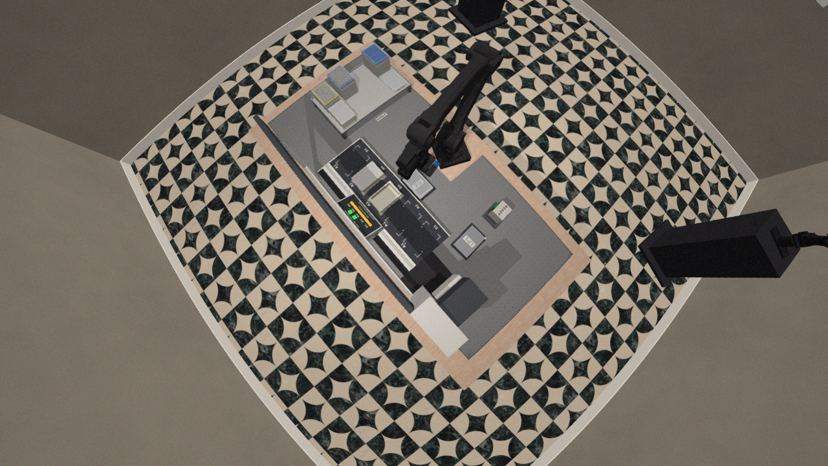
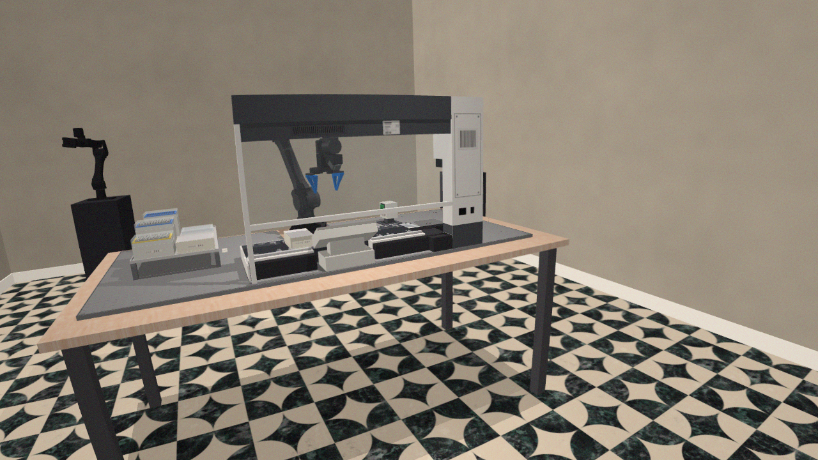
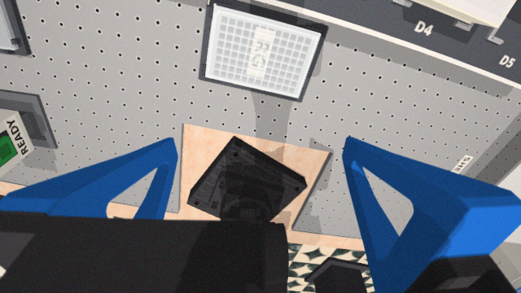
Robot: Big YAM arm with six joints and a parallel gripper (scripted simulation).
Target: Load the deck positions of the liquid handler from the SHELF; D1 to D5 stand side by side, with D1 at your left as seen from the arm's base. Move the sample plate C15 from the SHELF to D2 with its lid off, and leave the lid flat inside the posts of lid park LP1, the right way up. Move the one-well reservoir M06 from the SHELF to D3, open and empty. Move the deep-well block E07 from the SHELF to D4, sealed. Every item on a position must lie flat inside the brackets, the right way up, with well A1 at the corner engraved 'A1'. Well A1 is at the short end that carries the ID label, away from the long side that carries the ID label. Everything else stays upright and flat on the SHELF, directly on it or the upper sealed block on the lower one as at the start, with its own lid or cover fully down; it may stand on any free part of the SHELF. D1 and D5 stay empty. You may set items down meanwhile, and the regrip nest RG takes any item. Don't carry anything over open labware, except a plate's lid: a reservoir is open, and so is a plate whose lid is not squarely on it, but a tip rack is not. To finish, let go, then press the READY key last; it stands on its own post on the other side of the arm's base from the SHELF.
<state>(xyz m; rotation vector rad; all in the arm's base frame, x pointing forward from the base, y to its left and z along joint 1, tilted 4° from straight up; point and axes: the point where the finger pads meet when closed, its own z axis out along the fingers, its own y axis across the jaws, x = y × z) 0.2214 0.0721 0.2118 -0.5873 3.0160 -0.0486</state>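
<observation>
My blue jaws hang fully open and empty above the white gridded sample plate C15 [image 3: 262, 50], lying in the dark-rimmed regrip nest [image 3: 322, 29]; next, I judge, a squared regrip toward dark deck position D2 [image 1: 405, 216]

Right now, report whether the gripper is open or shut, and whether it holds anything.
Open, holding nothing. In the wrist view the gripper has its blue fingers spread wide, with only the arm's base plate showing between them.

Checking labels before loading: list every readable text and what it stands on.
"D4" on the deck.
"D5" on the deck.
"READY" beside the green key.
"LP1" on the lid park.
Letters under the gridded plate: too faint.
Small tag: too blurred.
</observation>
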